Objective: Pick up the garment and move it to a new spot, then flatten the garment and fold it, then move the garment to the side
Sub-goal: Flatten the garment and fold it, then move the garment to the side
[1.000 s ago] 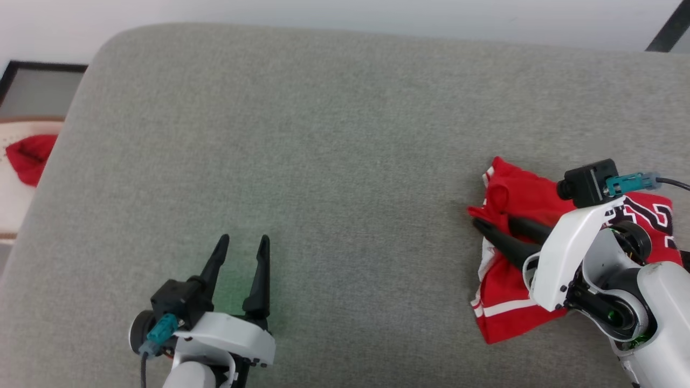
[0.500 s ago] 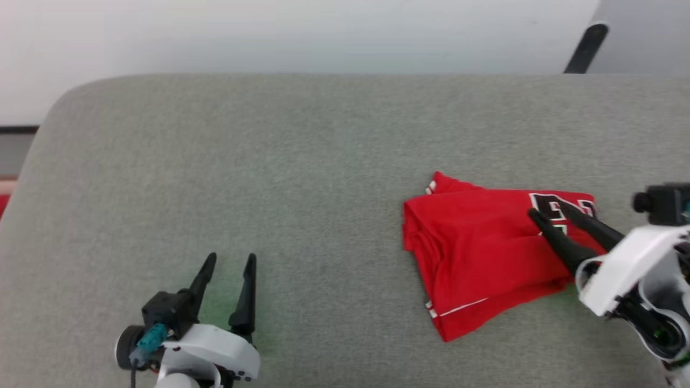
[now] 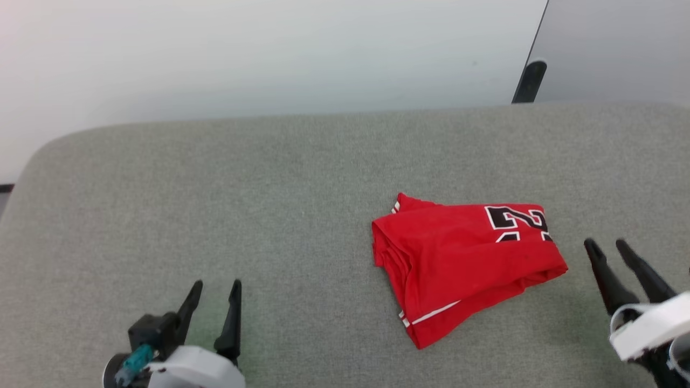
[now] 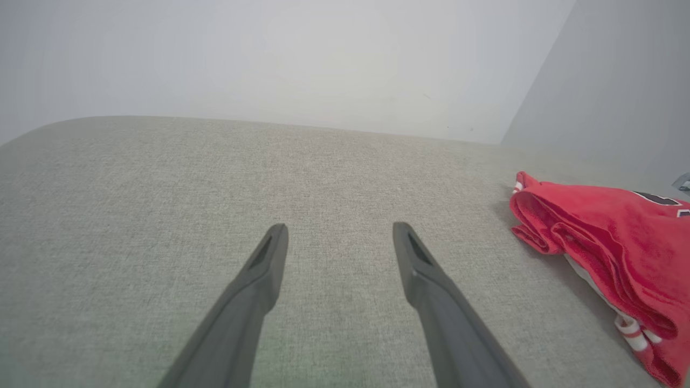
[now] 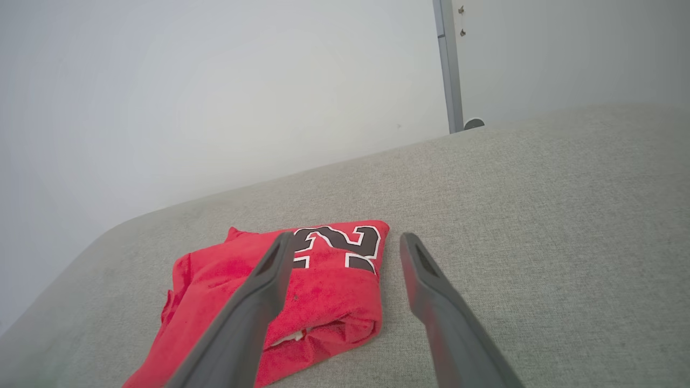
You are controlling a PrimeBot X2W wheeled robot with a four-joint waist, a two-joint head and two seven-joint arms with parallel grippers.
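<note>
The garment (image 3: 458,264) lies folded into a thick red bundle right of the middle of the grey surface (image 3: 259,183). Its layered folds and a bit of striped trim are on the left, a thin white line runs along the near edge, and black-and-white lettering sits at the far right corner. At the far left the surface ends in a rounded corner. Next comes the left gripper (image 3: 216,284), fingers spread wide and holding nothing, with a broad open stretch between it and the garment. Just right of the bundle the right gripper (image 3: 605,245) hovers, fingers parted, empty, clear of the fabric. A pale wall (image 3: 269,54) stands behind the far edge
</note>
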